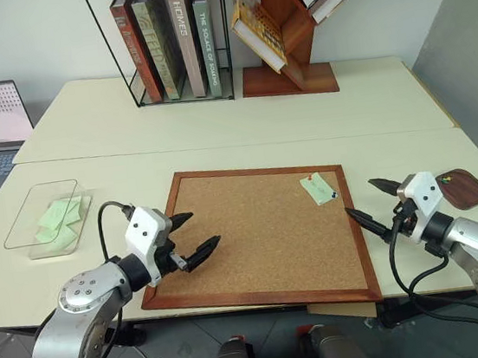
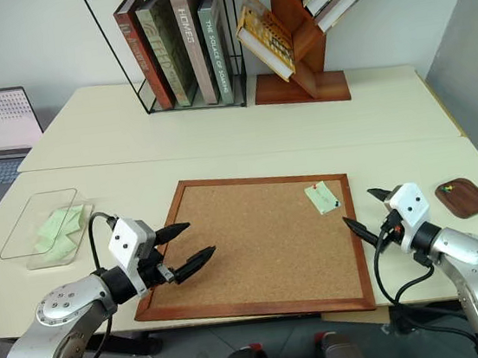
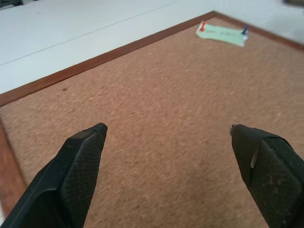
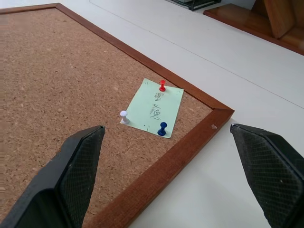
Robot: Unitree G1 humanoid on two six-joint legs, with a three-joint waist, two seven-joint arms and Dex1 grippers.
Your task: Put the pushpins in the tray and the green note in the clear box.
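**Three pins held the note; both pincers stood wide and empty**

Nearest the robot, the left gripper (image 1: 197,233) hung over the near-left part of the cork board (image 1: 254,229), its fingers spread apart with nothing between them. The right gripper (image 1: 371,201) hovered at the board's right edge, likewise wide open and empty.

Just ahead and slightly inboard of the right gripper lay the green note (image 4: 153,108), pinned flat near the board's far right corner. Beyond that gripper's outer side sat the tray (image 1: 463,188), which already seemed to hold a few small coloured things. Far off past the left gripper, the clear box (image 1: 41,214) held pale green slips.

The likely trouble, as I judged it: the pushpins were tiny and close together, so broad fingers could knock a neighbour, crease the paper, or let a pin roll off. Pulling the note before every pin was out would probably tear it.

The right wrist view revealed three pins: a red pushpin (image 4: 162,85), a blue pushpin (image 4: 162,128) and a white pushpin (image 4: 124,117), plus handwriting. The head views showed barely a red speck, yet they alone placed tray and box.
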